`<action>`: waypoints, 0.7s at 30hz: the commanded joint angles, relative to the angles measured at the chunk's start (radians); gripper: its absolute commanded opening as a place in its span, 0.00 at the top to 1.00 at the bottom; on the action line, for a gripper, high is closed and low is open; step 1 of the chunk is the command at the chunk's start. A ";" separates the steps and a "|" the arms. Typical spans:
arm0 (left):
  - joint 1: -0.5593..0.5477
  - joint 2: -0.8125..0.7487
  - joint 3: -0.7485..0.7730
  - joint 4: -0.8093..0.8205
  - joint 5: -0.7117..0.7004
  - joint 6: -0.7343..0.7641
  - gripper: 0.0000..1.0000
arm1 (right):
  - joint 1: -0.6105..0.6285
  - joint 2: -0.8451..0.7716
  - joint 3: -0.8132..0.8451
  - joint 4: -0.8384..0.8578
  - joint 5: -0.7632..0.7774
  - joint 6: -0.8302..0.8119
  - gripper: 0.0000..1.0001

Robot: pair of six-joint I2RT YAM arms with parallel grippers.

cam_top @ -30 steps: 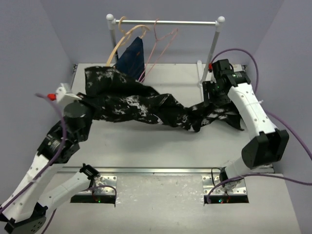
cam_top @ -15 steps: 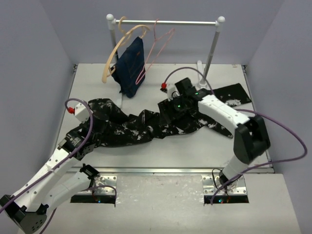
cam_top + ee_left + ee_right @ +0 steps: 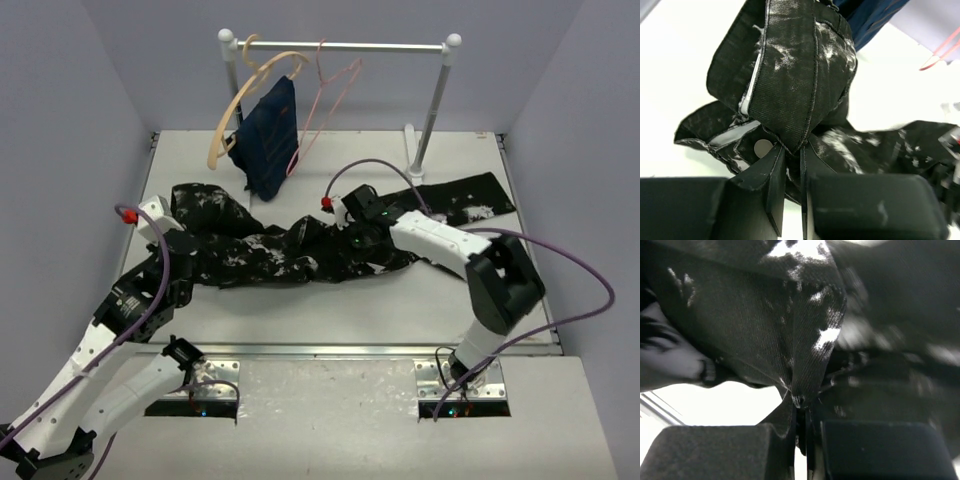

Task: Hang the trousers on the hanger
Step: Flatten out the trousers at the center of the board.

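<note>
overhead rear view; both wrist views close on trousers [image 3: 800, 75]

Black white-speckled fabric trousers [image 3: 270, 255] lie as a crumpled band across mid white table [image 3: 330, 310], L to R, blocking a low straight reach fwd. Right arm [image 3: 440, 240] lies over the band's R half; left arm [image 3: 150, 290] fills the L-front area. Bare strip betw. band and near edge. At back, white clothes rack [image 3: 437, 95]: tan wooden curved hanger [image 3: 238, 95], plain navy garment [image 3: 268, 135] and thin pink wire hanger [image 3: 333, 100] crowd its L half. The rod's R half, up to the R post, is open. Navy hem hangs near the band.
</note>
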 commanded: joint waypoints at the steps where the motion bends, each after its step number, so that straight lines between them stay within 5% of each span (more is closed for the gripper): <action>1: 0.002 -0.029 0.115 0.104 -0.051 0.152 1.00 | -0.003 -0.318 0.004 -0.107 0.330 0.088 1.00; 4: 0.002 -0.038 0.163 0.063 -0.146 0.154 1.00 | -0.002 -0.414 0.068 -0.227 0.416 0.100 1.00; 9: 0.002 -0.037 0.227 0.024 -0.302 0.161 1.00 | -0.003 -0.532 0.080 -0.255 0.333 0.069 0.99; 12: 0.002 -0.030 0.249 0.022 -0.381 0.170 1.00 | -0.014 -0.552 0.055 -0.285 0.584 0.089 1.00; 14: 0.002 -0.026 0.248 0.047 -0.387 0.196 1.00 | -0.056 -0.551 0.055 -0.281 0.717 0.086 1.00; 21: 0.002 -0.080 0.215 0.092 -0.364 0.190 1.00 | -0.198 -0.418 0.260 -0.255 0.752 -0.005 1.00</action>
